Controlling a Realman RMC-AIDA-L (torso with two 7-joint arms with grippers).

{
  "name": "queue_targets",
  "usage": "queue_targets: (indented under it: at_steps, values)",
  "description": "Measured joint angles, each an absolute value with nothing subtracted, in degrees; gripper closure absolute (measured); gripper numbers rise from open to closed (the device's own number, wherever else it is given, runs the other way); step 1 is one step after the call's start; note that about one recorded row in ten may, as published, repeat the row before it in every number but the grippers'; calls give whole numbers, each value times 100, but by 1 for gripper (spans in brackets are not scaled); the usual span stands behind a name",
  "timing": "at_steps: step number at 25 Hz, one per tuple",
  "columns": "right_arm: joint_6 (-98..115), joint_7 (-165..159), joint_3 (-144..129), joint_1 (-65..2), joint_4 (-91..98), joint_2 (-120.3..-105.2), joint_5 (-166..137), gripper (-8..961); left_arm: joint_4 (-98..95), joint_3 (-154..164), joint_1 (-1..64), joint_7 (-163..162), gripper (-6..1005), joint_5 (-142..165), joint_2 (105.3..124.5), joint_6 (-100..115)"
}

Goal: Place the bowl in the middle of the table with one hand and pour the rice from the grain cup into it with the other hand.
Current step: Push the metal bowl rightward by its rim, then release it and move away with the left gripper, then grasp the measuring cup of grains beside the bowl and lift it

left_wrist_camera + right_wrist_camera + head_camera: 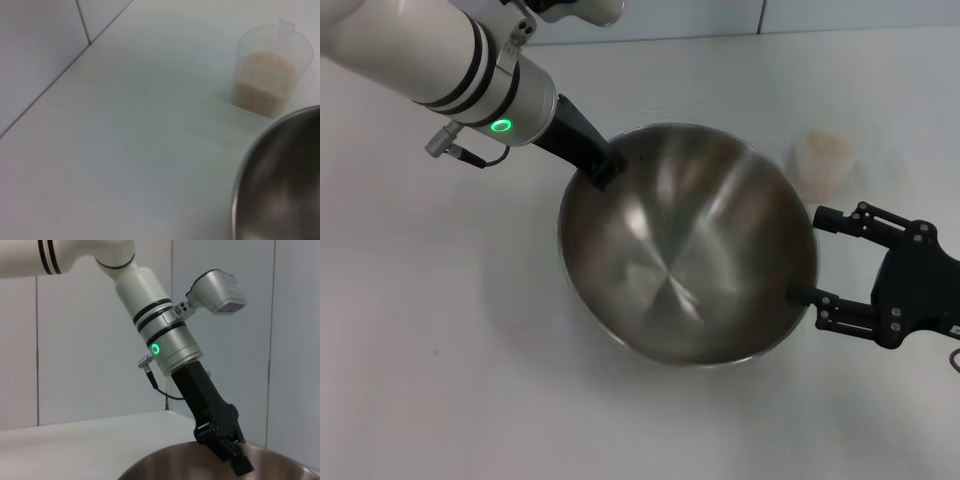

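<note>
My left gripper (603, 168) has its jaws pinched down over the bowl's rim on the side nearest that arm, one finger inside the wall and one outside as far as I can judge from the right wrist view, where the fingertips sit right at the metal edge. The bowl (685, 240) is held at the rim by that single pinch, its open mouth facing up toward the head camera and its shiny inside empty. It looks tipped a little toward the far side from those jaws, though I cannot tell whether its base is on the tabletop or just clear of it.

Since the grip is only on one edge, I would move slowly and keep the rim level, because a big bowl held this way wants to swing or pivot about the fingers. I would check that it is flat on the tabletop before letting go, and release only once it sits without rocking.

My right gripper (840, 268) waits at the opposite side of the bowl, jaws spread wide and holding nothing, its lower fingertip just beside the rim. I would keep it back so it does not knock the bowl.

The grain cup (825, 160) stands upright beyond the right jaws, close beside the bowl's rim, with the rice (265, 67) filling its lower part. It is close enough that any sideways drift of the bowl could tip it.
</note>
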State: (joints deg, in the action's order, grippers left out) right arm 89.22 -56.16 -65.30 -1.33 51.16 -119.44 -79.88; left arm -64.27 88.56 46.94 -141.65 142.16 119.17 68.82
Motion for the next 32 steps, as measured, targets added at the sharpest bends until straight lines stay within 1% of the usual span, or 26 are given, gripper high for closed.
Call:
queue_targets:
  at_steps: [1, 7, 13, 18, 21, 24, 29, 31, 32]
  values:
    - [8922, -5616, -6530, -142, 5114, -11944, -7988, 169, -6426, 8861, 4683, -14143, 947, 14216, 11917, 6868]
    - [8922, -5616, -6530, -168, 5117, -11944, -7988, 169, -6417, 8868, 4623, -14133, 847, 14217, 11917, 6688]
    - [8921, -5616, -6530, -204, 5089, -11942, -7989, 168, -6505, 8849, 4475, -14112, 611, 14218, 11890, 6327]
    - [8917, -5616, -6493, -203, 5064, -11934, -7989, 168, -6598, 8798, 4309, -14041, 501, 14263, 11867, 5958]
    - [8918, -5616, -6488, -206, 5058, -11934, -7989, 168, -6847, 8791, 4015, -13938, 435, 14298, 11856, 5573]
    - [8918, -5616, -6487, -212, 5056, -11935, -7989, 169, -7030, 8817, 3854, -13764, 369, 14300, 11855, 5469]
    - [8920, -5616, -6485, -231, 5065, -11935, -7989, 169, -7361, 8802, 3526, -13657, 170, 14276, 11857, 5176]
    - [8921, -5616, -6485, -277, 5065, -11935, -7989, 169, -7553, 8800, 3262, -13646, 159, 14221, 11855, 4959]
    - [8921, -5616, -6485, -277, 5065, -11935, -7989, 169, -7553, 8800, 3262, -13646, 159, 14221, 11855, 4959]
